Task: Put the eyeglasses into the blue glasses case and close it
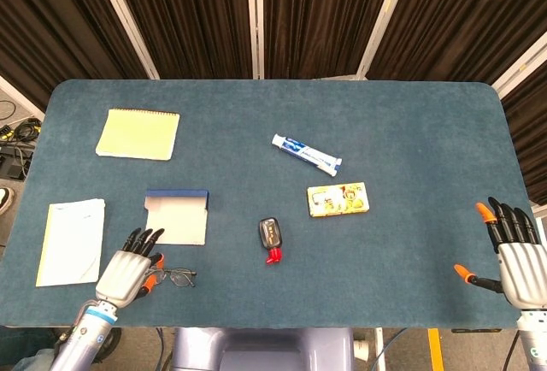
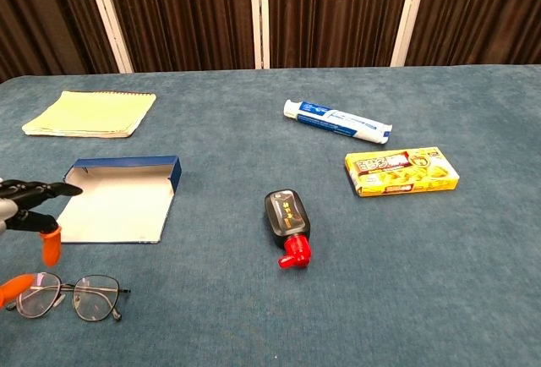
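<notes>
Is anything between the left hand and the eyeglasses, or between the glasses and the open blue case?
Nothing visible. The left hand hovers open right over the thin wire-framed eyeglasses, and only bare blue tabletop separates them from the open blue glasses case with pale lining just behind.

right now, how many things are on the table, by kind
paper pads: 2, yellow notepad and white booklet
glasses case: 1
eyeglasses: 1
toothpaste tube: 1
yellow box: 1
black bottle with red cap: 1
total: 7
</notes>
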`<move>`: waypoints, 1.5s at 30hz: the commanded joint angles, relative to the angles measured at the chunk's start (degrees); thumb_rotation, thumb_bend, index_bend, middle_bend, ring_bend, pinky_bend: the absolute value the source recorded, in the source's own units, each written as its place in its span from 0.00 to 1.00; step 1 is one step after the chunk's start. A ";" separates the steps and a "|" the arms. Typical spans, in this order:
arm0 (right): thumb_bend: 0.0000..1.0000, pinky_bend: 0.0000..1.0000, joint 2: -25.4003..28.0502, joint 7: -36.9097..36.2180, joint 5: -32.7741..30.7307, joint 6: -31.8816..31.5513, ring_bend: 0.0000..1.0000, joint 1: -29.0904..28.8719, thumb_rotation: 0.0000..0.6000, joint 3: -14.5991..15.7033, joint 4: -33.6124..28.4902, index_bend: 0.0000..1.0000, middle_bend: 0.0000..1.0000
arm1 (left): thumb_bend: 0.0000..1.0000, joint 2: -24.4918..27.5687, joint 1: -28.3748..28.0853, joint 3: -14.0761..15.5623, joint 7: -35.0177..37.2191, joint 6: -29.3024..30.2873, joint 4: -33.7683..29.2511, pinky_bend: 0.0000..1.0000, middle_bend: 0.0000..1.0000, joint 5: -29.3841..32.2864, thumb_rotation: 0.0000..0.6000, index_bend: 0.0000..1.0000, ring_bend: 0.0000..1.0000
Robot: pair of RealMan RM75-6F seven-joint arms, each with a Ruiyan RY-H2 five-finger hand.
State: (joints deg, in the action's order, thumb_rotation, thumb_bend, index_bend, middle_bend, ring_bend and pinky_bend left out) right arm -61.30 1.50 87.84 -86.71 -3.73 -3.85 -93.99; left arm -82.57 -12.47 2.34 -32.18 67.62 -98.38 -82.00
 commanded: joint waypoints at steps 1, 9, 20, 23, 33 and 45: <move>0.00 0.00 -0.10 0.00 -0.07 0.22 0.00 -0.13 1.00 0.02 0.09 0.00 0.00 | 0.49 -1.28 -0.30 -0.25 -1.06 -0.26 1.00 0.00 0.00 1.24 1.00 0.47 0.00; 0.00 0.00 -0.05 -0.12 -0.36 0.35 0.00 -0.19 1.00 -0.09 0.10 0.00 0.00 | 0.49 -2.86 -1.04 -0.20 -1.38 -0.97 2.15 0.00 0.00 3.06 1.00 0.47 0.00; 0.00 0.00 -0.13 -0.08 -0.30 0.45 0.00 -0.23 1.00 0.02 0.10 0.00 0.00 | 0.48 -4.06 -1.77 -0.04 -0.81 -1.01 3.70 0.00 0.00 4.00 1.00 0.48 0.00; 0.00 0.00 -0.15 -0.13 -0.41 0.53 0.00 -0.26 1.00 -0.01 0.13 0.00 0.00 | 0.48 -4.47 -1.97 0.05 -0.48 -1.28 4.25 0.00 0.00 4.25 1.00 0.48 0.00; 0.00 0.00 -0.15 -0.31 -0.49 0.67 0.00 -0.32 1.00 0.00 0.17 0.00 0.00 | 0.48 -5.93 -2.61 0.45 0.12 -1.52 5.75 0.00 0.00 4.47 1.00 0.50 0.00; 0.00 0.00 -0.17 -0.26 -0.55 0.81 0.00 -0.39 1.00 0.03 0.25 0.00 0.00 | 0.54 -6.09 -2.83 0.60 0.60 -1.05 6.17 0.00 0.00 4.91 1.00 0.58 0.00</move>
State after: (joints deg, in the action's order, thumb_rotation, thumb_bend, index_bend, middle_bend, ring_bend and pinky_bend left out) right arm -61.48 1.23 87.27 -85.90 -4.13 -3.84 -93.74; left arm -88.67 -15.29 2.94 -31.59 66.56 -92.20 -77.08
